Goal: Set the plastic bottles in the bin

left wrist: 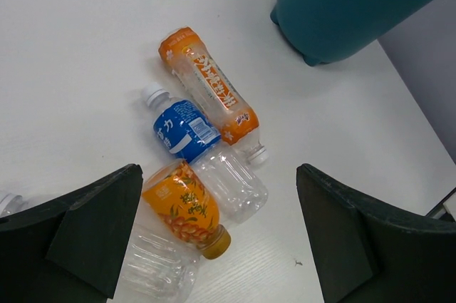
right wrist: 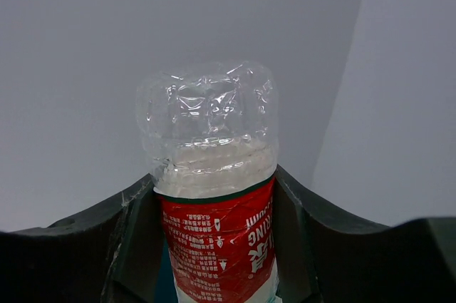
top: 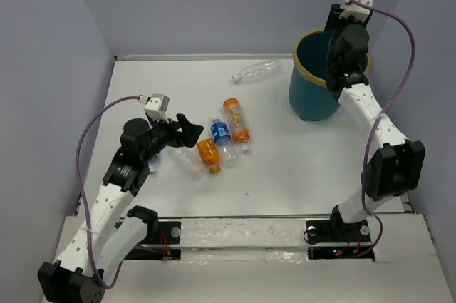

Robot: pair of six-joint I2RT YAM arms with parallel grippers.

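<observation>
Bottles, bin and my two sets of jaws, itemised.

1. Right jaws: partly closed and clamped on the red-labelled bottle (right wrist: 217,246), one jaw on each side of its label. Its clear, crumpled end stands out beyond them. From above, they show just beyond the far rim of the bin's mouth. The bottle itself cannot be made out from that view.

2. Left jaws: spread as wide as they go, holding nothing. They hover above the tabletop (top: 285,167) at the 9 o'clock side of the bottle cluster.

3. Bin (top: 312,100): teal with a yellow rim, upright, at about 1 o'clock on the tabletop.

4. Long orange bottle (top: 236,120): lying flat near the tabletop's middle, at the cluster's 1 o'clock end.

5. Blue-labelled bottle (top: 221,135): lying flat along the 9 o'clock side of item 4, seemingly touching it.

6. Short orange bottle (top: 207,155): lying at 8 o'clock of item 5, against its clear part.

7. Clear bottle (top: 187,162): lying at 9 o'clock of item 6, just beside it, below my left jaws.

8. Clear bottle with blue cap (top: 256,70): lying apart from the others by the far edge, at 9 o'clock of the bin.
</observation>
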